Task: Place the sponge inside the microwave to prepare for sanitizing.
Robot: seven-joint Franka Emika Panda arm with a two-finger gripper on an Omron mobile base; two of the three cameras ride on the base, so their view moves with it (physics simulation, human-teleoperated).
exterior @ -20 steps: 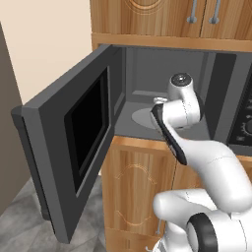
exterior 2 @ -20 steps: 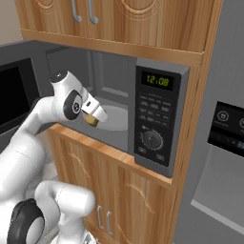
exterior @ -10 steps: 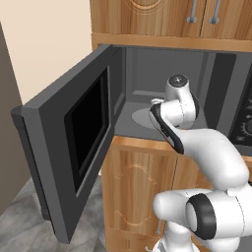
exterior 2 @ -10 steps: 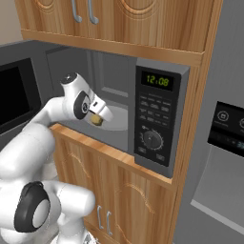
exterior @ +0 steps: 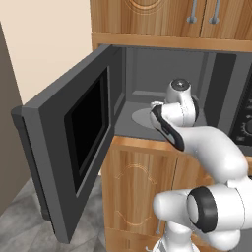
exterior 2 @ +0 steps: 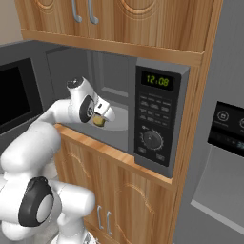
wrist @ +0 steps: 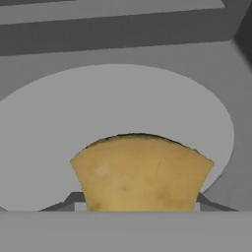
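The dark grey microwave [exterior: 172,69] [exterior 2: 159,114] stands built into the wood cabinet with its black-windowed door [exterior: 74,142] swung wide to the left. My gripper [exterior 2: 101,119] reaches through the opening, shut on the yellow-olive sponge [exterior 2: 98,120] [wrist: 141,173]. In the hand view the sponge hangs just above the pale round turntable [wrist: 118,113] [exterior: 142,117], with the microwave's back wall beyond. From the left base view my wrist hides the sponge.
The control panel [exterior 2: 153,121] with green digits and a knob sits right of the cavity. The open door [exterior 2: 14,95] juts out to the left. Wood cabinets [exterior 2: 119,19] lie above and below. A grey appliance with a small display [exterior 2: 228,128] stands at the far right.
My arm has pushed forward, carrying the sponge from the cavity's front edge further in over the turntable. The door has not moved.
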